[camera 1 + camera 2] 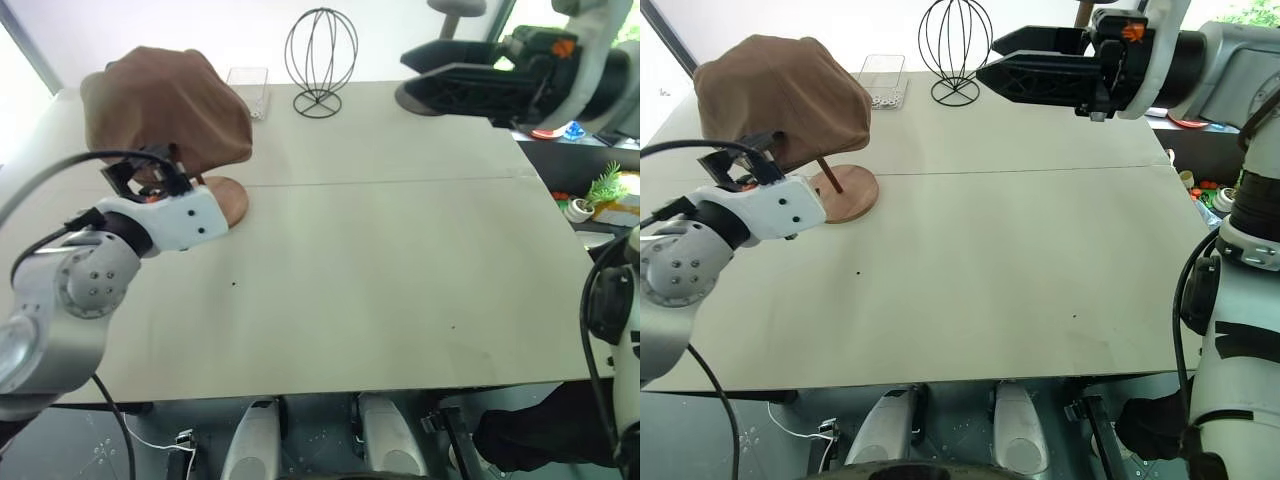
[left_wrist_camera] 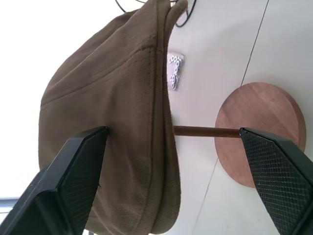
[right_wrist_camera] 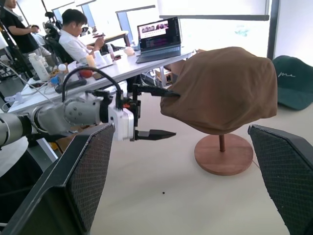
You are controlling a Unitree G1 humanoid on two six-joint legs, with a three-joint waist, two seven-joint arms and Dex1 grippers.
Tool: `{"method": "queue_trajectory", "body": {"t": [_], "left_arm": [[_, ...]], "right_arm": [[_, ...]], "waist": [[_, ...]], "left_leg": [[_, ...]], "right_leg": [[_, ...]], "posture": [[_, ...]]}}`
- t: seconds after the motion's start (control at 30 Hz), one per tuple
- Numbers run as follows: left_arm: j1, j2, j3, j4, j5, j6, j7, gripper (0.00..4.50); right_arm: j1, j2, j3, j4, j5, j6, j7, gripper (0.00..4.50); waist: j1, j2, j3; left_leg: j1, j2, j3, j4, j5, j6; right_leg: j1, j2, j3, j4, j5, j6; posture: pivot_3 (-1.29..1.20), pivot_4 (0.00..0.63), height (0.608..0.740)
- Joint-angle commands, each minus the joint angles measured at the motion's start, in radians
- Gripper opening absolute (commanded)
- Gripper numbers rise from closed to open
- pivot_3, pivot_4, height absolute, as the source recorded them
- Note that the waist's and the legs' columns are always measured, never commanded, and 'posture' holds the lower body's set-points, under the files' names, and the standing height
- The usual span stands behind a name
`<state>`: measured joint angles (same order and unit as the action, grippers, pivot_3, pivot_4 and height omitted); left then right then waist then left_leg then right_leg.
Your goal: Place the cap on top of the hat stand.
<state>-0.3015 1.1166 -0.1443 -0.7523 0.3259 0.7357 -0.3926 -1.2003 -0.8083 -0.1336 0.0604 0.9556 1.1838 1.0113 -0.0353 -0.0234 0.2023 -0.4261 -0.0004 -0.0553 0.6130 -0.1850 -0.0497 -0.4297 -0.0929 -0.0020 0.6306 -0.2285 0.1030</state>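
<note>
The brown cap (image 1: pixel 780 85) rests on top of the wooden hat stand, draped over its top disc. Below the cap show the thin slanted rod (image 2: pixel 205 131) and the round base (image 1: pixel 850 195) on the table. My left gripper (image 3: pixel 171 113) is level beside the cap's lower edge and open. One of its fingertips (image 3: pixel 166 93) is at the cap's side; the other is lower, beside the rod, and the cap's rim hangs between them in the left wrist view. My right gripper (image 1: pixel 988 57) hangs open high over the table's far side, pointing left, with nothing in it.
A black wire head-shaped stand (image 1: pixel 955 45) and a clear plastic box (image 1: pixel 883 80) stand at the table's far edge. A dark green cap (image 3: pixel 293 81) lies beyond the stand. Small items and a plant (image 1: pixel 605 190) sit off the table's right side. People sit at desks nearby (image 3: pixel 73 39).
</note>
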Motion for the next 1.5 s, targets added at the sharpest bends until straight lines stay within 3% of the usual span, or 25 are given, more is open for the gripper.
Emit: {"method": "queue_trajectory", "body": {"t": [0.03, 0.17, 0.23, 0.5, 0.73, 0.97, 1.2, 1.5], "left_arm": [[-0.038, -0.024, 0.016, 0.004, 0.08, -0.029, 0.01, 2.61], [-0.061, -0.066, 0.035, 0.033, 0.117, -0.073, 0.009, 0.6], [-0.065, -0.083, 0.047, 0.046, 0.134, -0.099, 0.009, 0.09], [0.012, -0.123, 0.178, 0.093, 0.149, -0.314, 0.058, 0.09], [0.193, -0.156, 0.517, 0.231, -0.027, -0.847, 0.109, 0.09], [0.255, -0.091, 0.756, 0.579, -0.267, -1.383, -0.014, 0.09], [0.139, 0.034, 0.648, 0.968, -0.334, -1.739, -0.12, 0.09], [-0.136, 0.032, 0.382, 1.319, -0.261, -2.008, -0.154, 0.09]], "right_arm": [[-0.015, -0.009, -0.039, -0.036, 0.015, -0.005, -0.006, 4.5], [-0.003, -0.01, -0.04, -0.05, 0.018, -0.001, -0.011, 4.5], [0.002, -0.009, -0.04, -0.056, 0.02, 0.0, -0.013, 4.5], [0.023, -0.016, -0.038, -0.077, 0.023, 0.003, -0.007, 4.5], [0.06, -0.021, -0.027, -0.107, 0.02, -0.007, 0.011, 4.5], [0.058, -0.025, -0.015, -0.098, 0.005, -0.022, 0.038, 4.5], [0.013, -0.032, 0.012, -0.055, -0.013, -0.03, 0.095, 4.5], [-0.026, -0.04, 0.059, -0.019, -0.055, -0.033, 0.155, 4.5]], "waist": [[0.0, 0.0, 0.0], [0.0, 0.0, 0.0], [0.001, 0.0, 0.0], [0.002, 0.0, 0.0], [0.003, 0.0, 0.0], [0.017, 0.0, 0.0], [0.022, 0.0, 0.0], [0.02, 0.001, 0.0]], "left_leg": [[0.0, 0.0, 0.0, 0.0, 0.0, 0.0], [0.0, 0.0, 0.0, 0.0, 0.0, 0.0], [0.0, 0.0, 0.0, 0.0, 0.0, 0.0], [0.0, 0.0, 0.0, 0.0, 0.0, 0.0], [0.0, 0.0, 0.0, 0.0, 0.0, 0.0], [0.0, 0.0, 0.001, 0.001, 0.0, 0.0], [0.0, 0.0, 0.003, 0.001, 0.0, 0.0], [0.0, 0.0, 0.005, 0.0, 0.0, 0.0]], "right_leg": [[0.0, 0.0, 0.0, 0.0, 0.0, 0.0], [0.0, 0.0, 0.0, 0.0, 0.0, 0.001], [0.0, 0.0, 0.0, 0.0, 0.0, 0.001], [0.0, 0.0, 0.0, 0.0, 0.001, 0.001], [0.0, -0.001, 0.0, 0.0, 0.001, 0.001], [0.0, -0.001, 0.0, 0.0, -0.001, -0.003], [0.0, -0.003, 0.0, -0.001, -0.001, -0.003], [-0.001, -0.002, 0.0, 0.0, 0.002, 0.001]], "posture": [[0.0, 0.15, 0.74], [0.0, 0.15, 0.74], [0.0, 0.15, 0.74], [0.0, 0.15, 0.74], [0.0, 0.15, 0.74], [0.0, 0.15, 0.74], [0.0, 0.15, 0.74], [0.0, 0.15, 0.74]]}}
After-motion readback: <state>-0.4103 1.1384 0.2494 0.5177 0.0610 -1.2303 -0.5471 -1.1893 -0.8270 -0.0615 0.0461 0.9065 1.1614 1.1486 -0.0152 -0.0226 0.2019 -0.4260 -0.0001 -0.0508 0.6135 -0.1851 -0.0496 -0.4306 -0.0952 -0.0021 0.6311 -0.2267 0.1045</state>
